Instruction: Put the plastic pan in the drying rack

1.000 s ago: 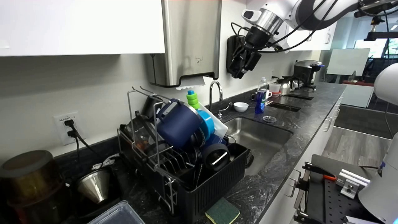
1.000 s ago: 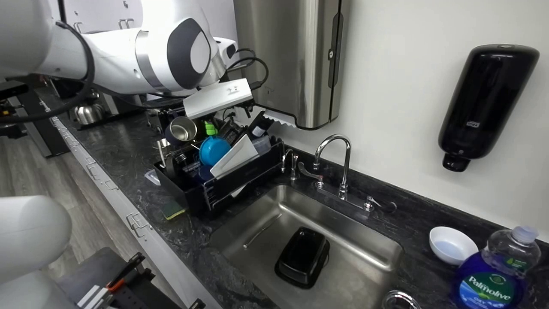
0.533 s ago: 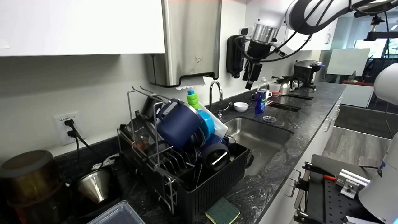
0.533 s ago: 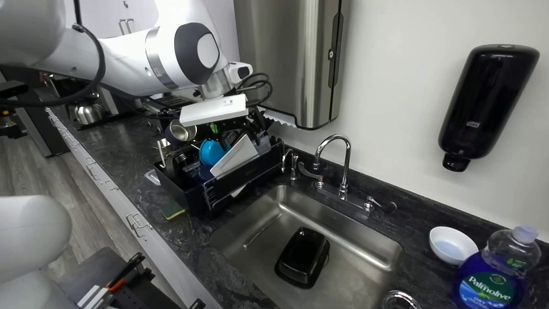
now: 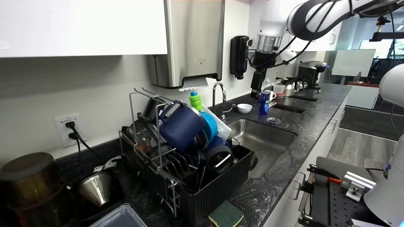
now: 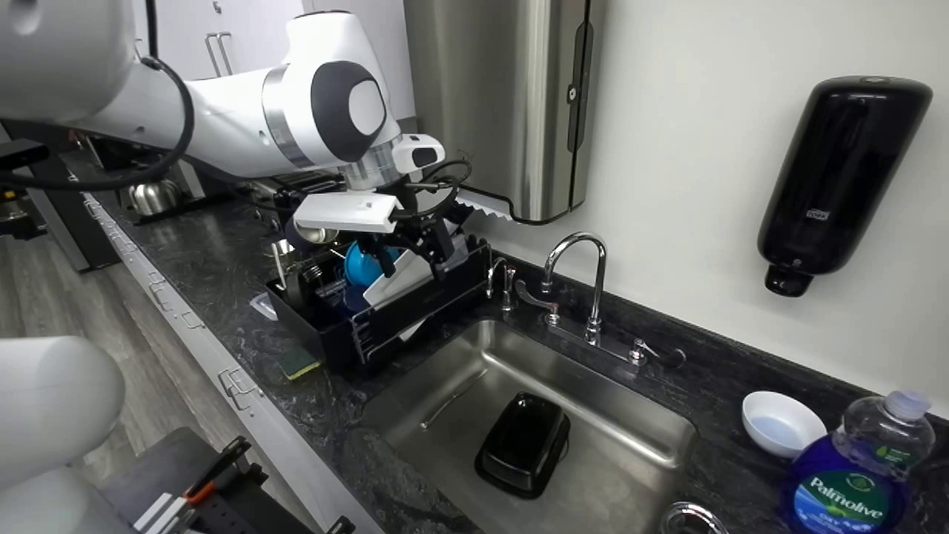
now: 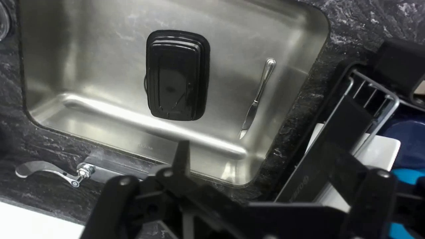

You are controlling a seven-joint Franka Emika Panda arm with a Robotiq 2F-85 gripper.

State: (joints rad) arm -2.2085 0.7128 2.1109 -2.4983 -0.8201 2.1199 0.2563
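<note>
The black plastic pan lies upturned in the sink, beside the black drying rack (image 5: 221,186). In an exterior view the pan (image 6: 362,265) shows in the sink, clear of the arm. The whole pan appears in the wrist view's upper middle. My gripper (image 7: 260,159) is open, fingers wide apart, nothing held. It points downward, well above the sink corner beside the rack; in both exterior views the gripper (image 5: 254,96) (image 6: 415,268) hangs in the air.
The steel sink (image 6: 593,482) holds the upturned black pan (image 7: 176,76) and a knife (image 7: 257,99). A faucet (image 6: 593,282) rises behind it. A white bowl (image 6: 782,423), a dish soap bottle (image 6: 845,475) and a sponge (image 5: 226,213) rest on the counter. A towel dispenser (image 5: 195,37) hangs above.
The arm has shifted slightly sideways and come down somewhat. The gripper has turned from tilted to nearly upright. Pan and rack contents stay put.
</note>
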